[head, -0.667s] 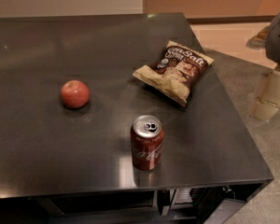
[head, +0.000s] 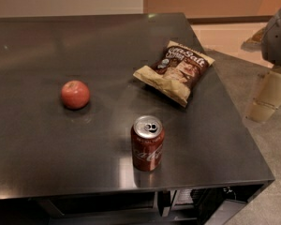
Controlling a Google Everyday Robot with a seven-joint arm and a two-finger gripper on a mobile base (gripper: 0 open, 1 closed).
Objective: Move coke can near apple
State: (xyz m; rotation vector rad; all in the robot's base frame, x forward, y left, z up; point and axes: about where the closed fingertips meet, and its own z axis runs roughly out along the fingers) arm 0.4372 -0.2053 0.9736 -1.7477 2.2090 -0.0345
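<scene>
The coke can (head: 147,143) stands upright near the front edge of the dark table (head: 47,139); it is red with white script and a silver top. The apple (head: 75,94), round and red-orange, sits to the can's left and a little farther back, well apart from it. My gripper (head: 268,96) is at the right edge of the view, beyond the table's right side and over the floor. It is far from both the can and the apple and holds nothing that I can see.
A brown-and-tan chip bag (head: 176,71) lies on the table behind and to the right of the can. The table's right edge (head: 234,111) runs between the can and the gripper. Grey floor lies to the right.
</scene>
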